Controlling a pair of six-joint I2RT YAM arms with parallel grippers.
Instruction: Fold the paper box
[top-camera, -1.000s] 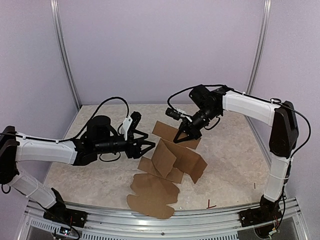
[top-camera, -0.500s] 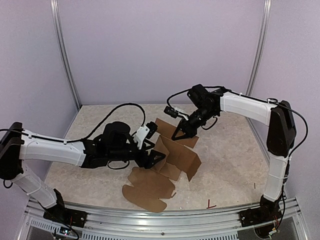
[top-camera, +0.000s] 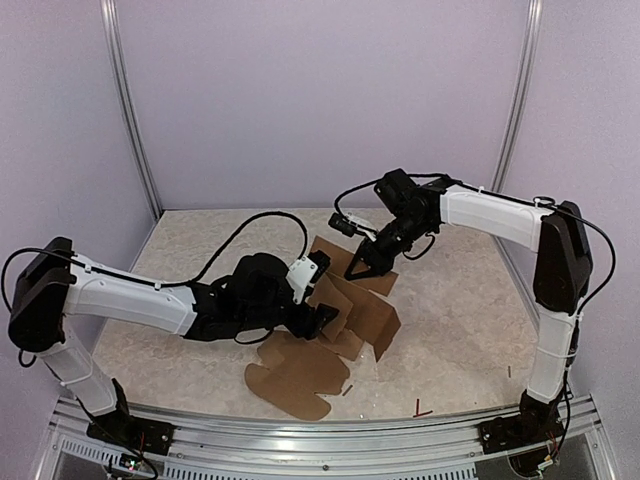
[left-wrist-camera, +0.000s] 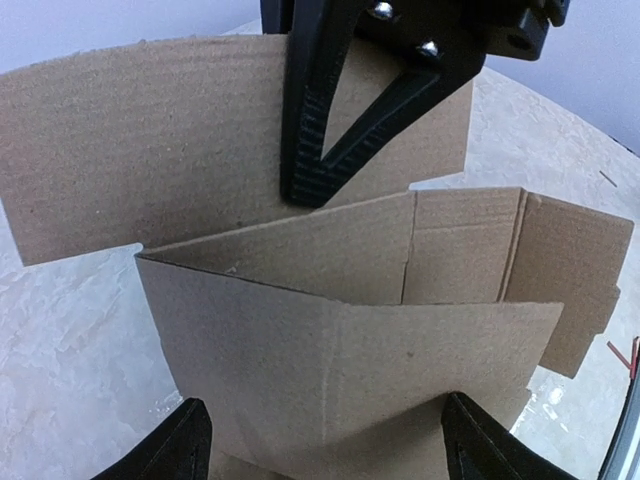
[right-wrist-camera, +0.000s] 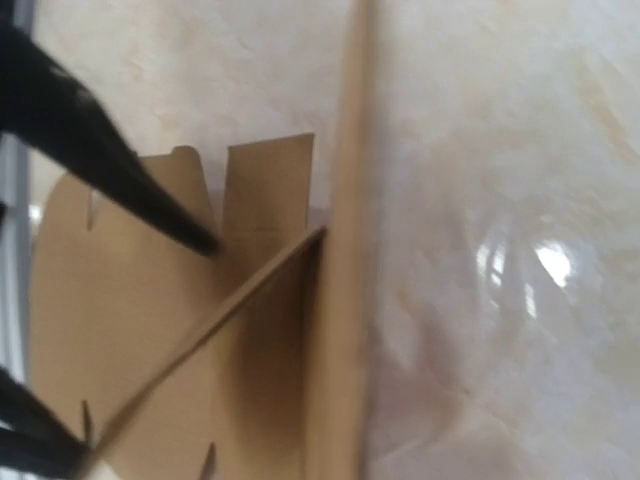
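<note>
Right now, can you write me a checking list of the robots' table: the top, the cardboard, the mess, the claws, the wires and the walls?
Surface: beige marbled tabletop, shiny in spots.
Job's things: plain brown die-cut cardboard paper box, partly folded; some panels upright, rounded flaps flat nearest the arms.
Clutter: small dark red stick scraps at the front right.
Grippers: left gripper open, fingers spread wide at the near upright panel; right gripper on the back panel, open or shut cannot be told.
Cables: black cables looping above both arms.
Surroundings: lilac walls, metal rail along the near edge.
</note>
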